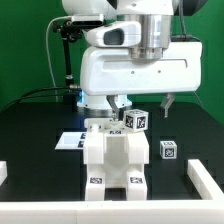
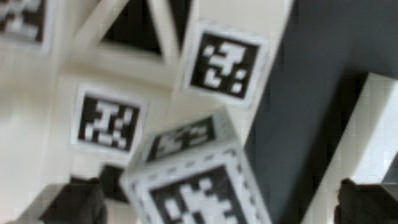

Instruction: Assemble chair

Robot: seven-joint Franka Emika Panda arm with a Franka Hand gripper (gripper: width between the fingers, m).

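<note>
You'll find the two-finger gripper (image 1: 144, 104) open, its dark fingers (image 2: 80, 203) clear on either side of a white tagged block (image 2: 199, 190); the chunky white plastic chair (image 1: 113, 158) stands on the black table (image 1: 30, 130), directly beneath.

Blurry close-up: white chair pieces (image 2: 125, 95) with black-and-white tags (image 2: 222, 62). One tagged block (image 2: 199, 192) sits between wide-apart dark fingertips (image 2: 80, 203); dark table (image 2: 311, 125) alongside.
</note>
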